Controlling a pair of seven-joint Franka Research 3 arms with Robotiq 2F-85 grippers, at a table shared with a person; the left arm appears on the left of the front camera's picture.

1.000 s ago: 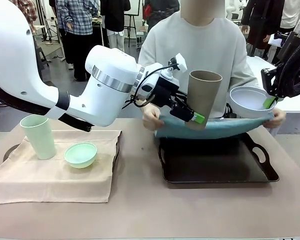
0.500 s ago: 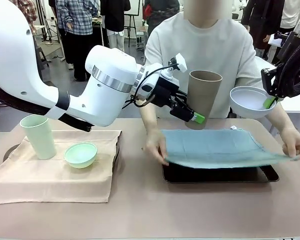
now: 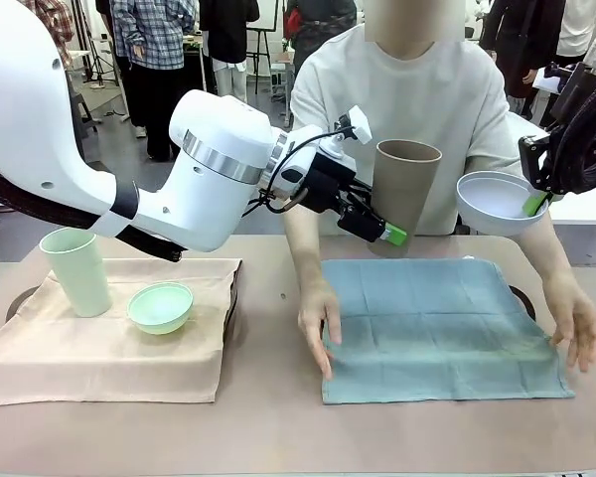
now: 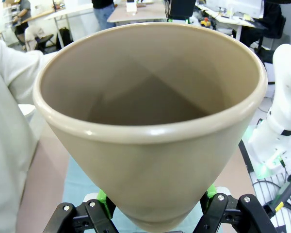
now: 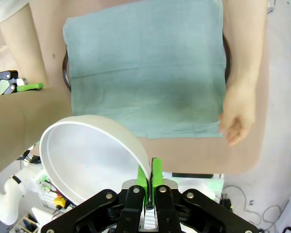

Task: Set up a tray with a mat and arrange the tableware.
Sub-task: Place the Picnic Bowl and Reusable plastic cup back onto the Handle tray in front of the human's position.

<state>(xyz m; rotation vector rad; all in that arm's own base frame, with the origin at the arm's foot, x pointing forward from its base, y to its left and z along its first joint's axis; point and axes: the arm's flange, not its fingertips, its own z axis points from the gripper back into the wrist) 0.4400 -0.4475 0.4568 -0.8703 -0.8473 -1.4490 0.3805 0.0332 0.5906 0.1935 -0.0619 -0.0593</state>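
Green pads of the left gripper [image 3: 389, 235] clasp the tan-brown tumbler [image 3: 402, 194] near its base, held aloft; right gripper [image 5: 150, 180] pinches the white bowl [image 5: 89, 160] by its rim. Beneath both, the right wrist view shows the blue mat [image 5: 145, 65] spread flat, the person's hands [image 3: 318, 320] at its side edges.

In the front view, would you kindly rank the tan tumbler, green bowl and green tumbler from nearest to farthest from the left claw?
1. Tan tumbler: held in the left claw, above the teal mat's far edge.
2. Green bowl: on the beige mat, toward the left.
3. Green tumbler: farther left, beside the bowl.
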